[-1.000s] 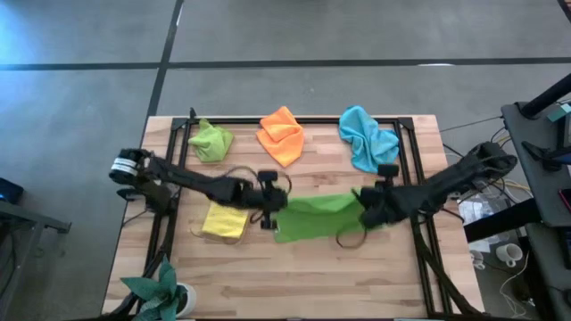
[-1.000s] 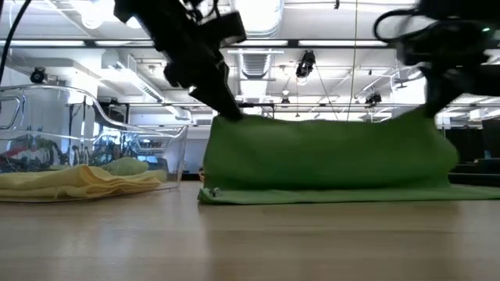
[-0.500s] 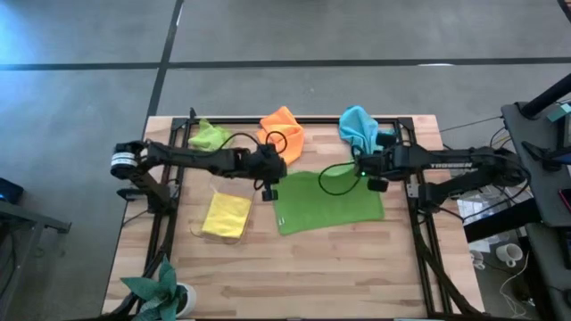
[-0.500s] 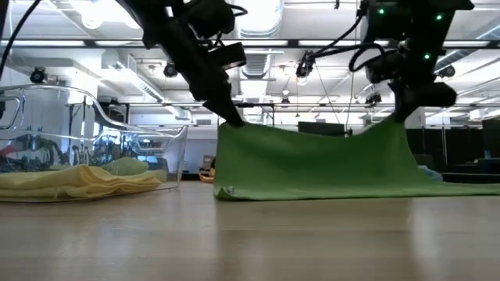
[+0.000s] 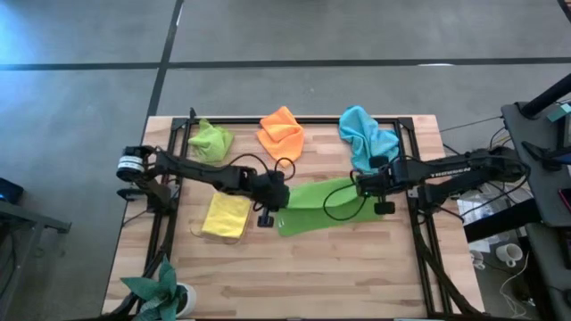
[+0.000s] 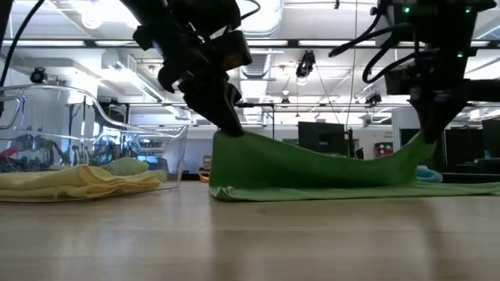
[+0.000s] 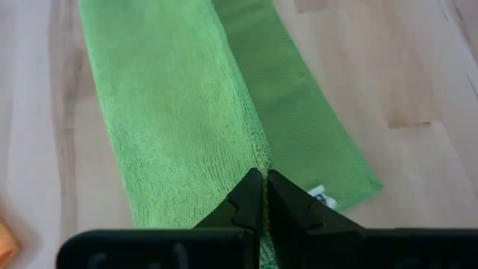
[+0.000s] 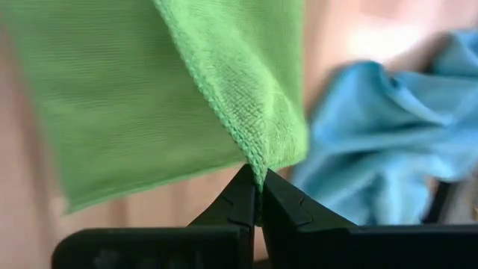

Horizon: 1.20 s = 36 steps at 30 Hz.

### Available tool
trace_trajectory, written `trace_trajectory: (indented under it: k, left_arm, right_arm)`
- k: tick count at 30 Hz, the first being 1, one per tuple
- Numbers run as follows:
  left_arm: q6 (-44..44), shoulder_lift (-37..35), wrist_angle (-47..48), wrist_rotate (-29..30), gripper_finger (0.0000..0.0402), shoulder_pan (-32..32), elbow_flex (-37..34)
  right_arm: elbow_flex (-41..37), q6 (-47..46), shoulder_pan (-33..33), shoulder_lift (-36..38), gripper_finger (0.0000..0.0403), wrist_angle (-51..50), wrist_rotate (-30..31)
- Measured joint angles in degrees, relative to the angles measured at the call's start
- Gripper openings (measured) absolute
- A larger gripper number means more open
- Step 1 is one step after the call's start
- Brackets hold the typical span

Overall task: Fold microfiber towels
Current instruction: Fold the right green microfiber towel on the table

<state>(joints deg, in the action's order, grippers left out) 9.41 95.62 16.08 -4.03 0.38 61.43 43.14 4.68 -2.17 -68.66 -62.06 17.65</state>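
Green towel [image 5: 317,205] partly raised, clamped (corners) between left end effector [image 5: 278,198] and right end effector [image 5: 361,185].

Two dark arms, black all over, slim tubes running between chunky joints. The left arm [image 5: 192,169] carries a pale, silvery round cap at its base end, and thin black cables loop loosely off it near the wrist. The right arm [image 5: 455,169] shows white lettering along its long link, too small to read from above, and its own black cable curls out in a wide loop. Up close, the left gripper [image 7: 258,196] is matte black plastic, two tapered wedge fingers rising from a flat black bar. The right gripper [image 8: 252,196] matches it: same pointed black fingers, same broad bar. Small green lights glow on the right arm's upper housing [image 6: 422,12].
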Motion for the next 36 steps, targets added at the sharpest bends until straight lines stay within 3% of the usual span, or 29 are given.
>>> trace_trajectory:
  k: [5,8,22,31,36]
  left_arm:
    - [0.01,0.01,-0.04,0.02,0.0001,0.81,0.00]
    - [0.00,-0.08,-0.19,0.05,0.0001,0.75,0.00]
    - [-3.22,4.87,-4.53,-0.33,0.0001,3.27,-0.09]
    - [-3.20,6.77,-6.49,-0.55,0.0001,3.96,-0.04]
    - [-2.76,6.77,-6.51,-4.57,0.0001,4.44,-0.04]
  right_arm:
    - [2.21,-6.33,-2.35,-3.51,0.0009,0.06,-1.71]
    - [3.18,-9.00,-2.32,-6.67,0.0009,-0.52,-6.32]
    - [2.07,-7.20,-3.08,-18.21,0.0008,-3.85,-10.37]
    - [1.76,-7.51,-4.24,-19.58,0.0012,-1.38,-13.79]
    - [1.53,-8.59,-4.36,-19.54,0.0049,-1.67,-14.59]
